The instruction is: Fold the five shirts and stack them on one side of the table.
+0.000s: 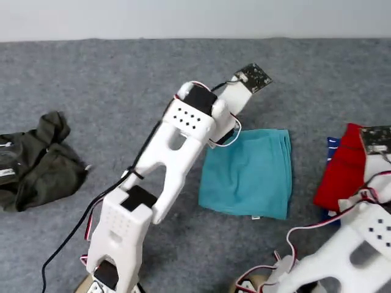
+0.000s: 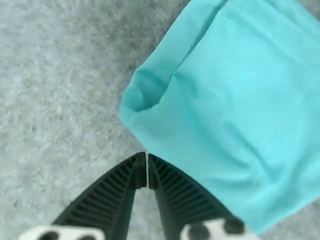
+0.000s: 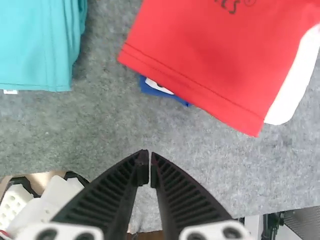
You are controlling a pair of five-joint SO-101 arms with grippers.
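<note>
My left gripper [image 2: 147,172] hung nearly closed, most likely pinching the edge of the folded teal shirt [image 2: 235,110] at mid-table. My right gripper [image 3: 150,167] was closed too, near the red shirt [image 3: 215,60]. I judged the cloth soft and light; pinching the layered edge would probably hold best.

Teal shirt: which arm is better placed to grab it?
Left, likely: the left gripper, nearly shut, most likely pinches the edge of the teal shirt; the right gripper hangs over table beside the red shirt.
</note>
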